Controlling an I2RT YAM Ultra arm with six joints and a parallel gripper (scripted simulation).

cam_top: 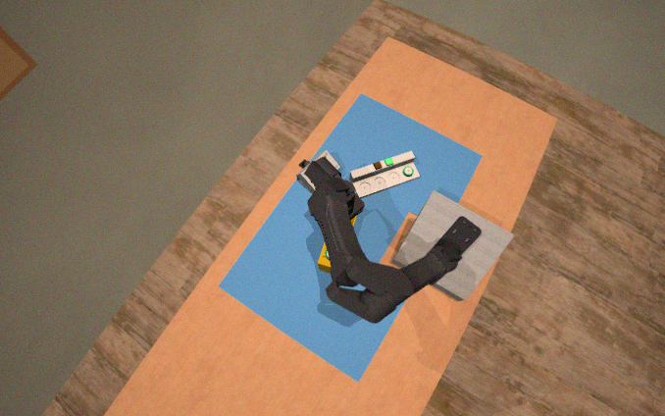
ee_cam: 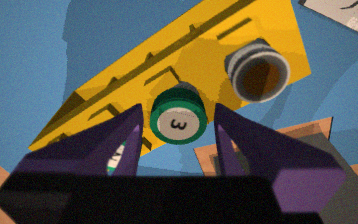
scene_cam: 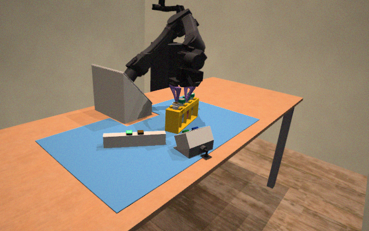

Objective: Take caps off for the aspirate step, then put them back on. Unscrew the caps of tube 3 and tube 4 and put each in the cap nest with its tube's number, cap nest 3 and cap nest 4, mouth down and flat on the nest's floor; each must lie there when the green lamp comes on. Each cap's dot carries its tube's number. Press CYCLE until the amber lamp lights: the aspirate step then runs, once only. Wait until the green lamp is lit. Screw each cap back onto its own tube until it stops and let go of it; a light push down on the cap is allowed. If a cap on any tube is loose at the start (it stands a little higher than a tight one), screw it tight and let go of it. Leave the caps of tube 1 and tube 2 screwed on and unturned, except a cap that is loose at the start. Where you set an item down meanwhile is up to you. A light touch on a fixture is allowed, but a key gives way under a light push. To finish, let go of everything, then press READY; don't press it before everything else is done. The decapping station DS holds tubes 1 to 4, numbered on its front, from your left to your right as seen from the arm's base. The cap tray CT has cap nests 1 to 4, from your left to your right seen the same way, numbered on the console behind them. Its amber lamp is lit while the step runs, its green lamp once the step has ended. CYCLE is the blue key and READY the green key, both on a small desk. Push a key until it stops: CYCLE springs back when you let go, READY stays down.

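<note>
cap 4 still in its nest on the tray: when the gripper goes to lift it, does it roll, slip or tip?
Cap 4 looks like a short round disc lying flat, so probably stable, unlikely to tip. Judging by cap 3, which has a smooth green rim, it might slip under a light pinch. If dropped on edge it would likely roll. The gripper is open now, holding nothing.
</note>
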